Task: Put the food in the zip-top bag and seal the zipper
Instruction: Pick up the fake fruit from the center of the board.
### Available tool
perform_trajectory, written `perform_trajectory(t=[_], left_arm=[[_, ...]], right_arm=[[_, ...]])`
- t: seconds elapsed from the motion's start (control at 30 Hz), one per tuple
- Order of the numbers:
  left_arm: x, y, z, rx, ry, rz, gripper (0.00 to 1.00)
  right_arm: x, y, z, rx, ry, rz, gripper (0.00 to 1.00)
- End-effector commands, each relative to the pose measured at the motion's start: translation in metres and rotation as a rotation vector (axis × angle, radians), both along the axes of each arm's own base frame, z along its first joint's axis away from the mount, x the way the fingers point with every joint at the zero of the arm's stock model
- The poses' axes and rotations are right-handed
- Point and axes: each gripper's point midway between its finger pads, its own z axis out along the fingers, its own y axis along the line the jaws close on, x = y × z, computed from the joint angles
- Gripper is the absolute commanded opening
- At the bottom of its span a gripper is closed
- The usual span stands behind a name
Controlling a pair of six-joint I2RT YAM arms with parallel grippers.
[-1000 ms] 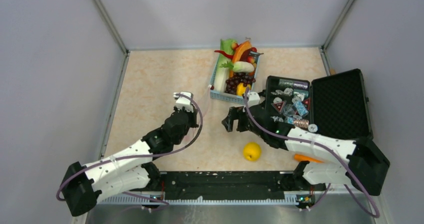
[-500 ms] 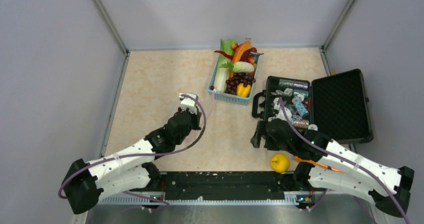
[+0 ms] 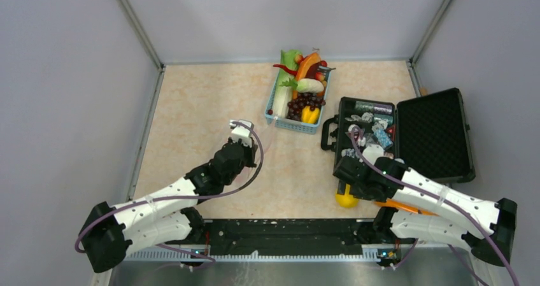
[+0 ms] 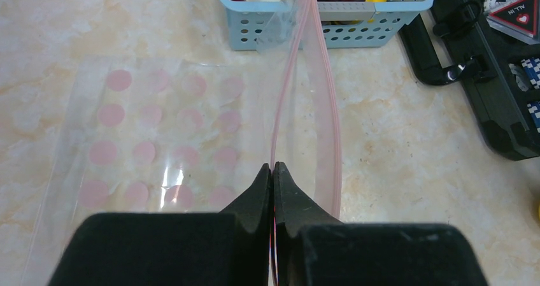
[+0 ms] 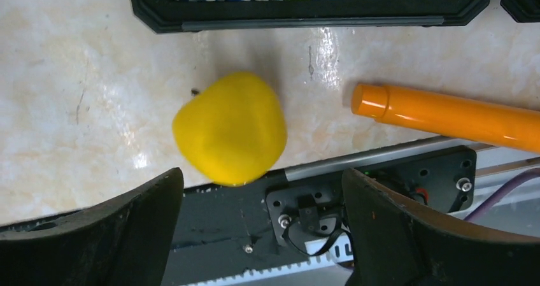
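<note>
The clear zip-top bag (image 4: 146, 133) with pink dots is held up at its mouth over the table. Its pink zipper (image 4: 290, 88) runs toward the blue basket (image 4: 356, 15), the two strips parted in a loop. My left gripper (image 4: 272, 168) is shut on the near end of one zipper strip. A yellow fruit (image 5: 229, 128) sits at the table's near edge, just ahead of my right gripper (image 5: 262, 174), which is wide open and not touching it. A long orange piece (image 5: 446, 114) lies to its right. From above, the right gripper (image 3: 346, 184) hovers over the yellow fruit (image 3: 347, 201).
The blue basket (image 3: 280, 121) at the back centre holds grapes (image 3: 305, 101), a red chili and other food. An open black case (image 3: 433, 133) full of packets stands at the right, close behind the yellow fruit. The arms' black base rail (image 3: 286, 232) borders the near edge.
My right arm swung from the table's middle back toward the near right, its jaws widening. The yellow fruit rolled right toward the near edge. The left gripper shifted slightly, still shut on the zipper.
</note>
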Motion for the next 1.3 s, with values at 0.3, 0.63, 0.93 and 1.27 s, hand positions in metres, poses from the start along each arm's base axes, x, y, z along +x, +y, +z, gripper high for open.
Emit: perform_trajectory(t=[0.3, 0.63, 0.93, 1.27], left_arm=[[-0.006, -0.001, 0.017, -0.021, -0.044, -0.049, 0.00], [-0.004, -0.011, 0.002, 0.087, -0.015, -0.112, 0.00], [-0.007, -0.023, -0.017, 0.141, 0.022, -0.140, 0.00], [-0.005, -0.021, -0.018, 0.160, 0.018, -0.128, 0.00]], right_arm=[[0.017, 0.031, -0.081, 0.139, -0.018, -0.105, 0.90], [-0.001, 0.059, -0.086, 0.273, 0.076, 0.060, 0.93], [-0.008, 0.053, -0.075, 0.270, 0.082, 0.131, 0.92], [0.030, 0.116, -0.021, 0.521, -0.126, 0.241, 0.42]])
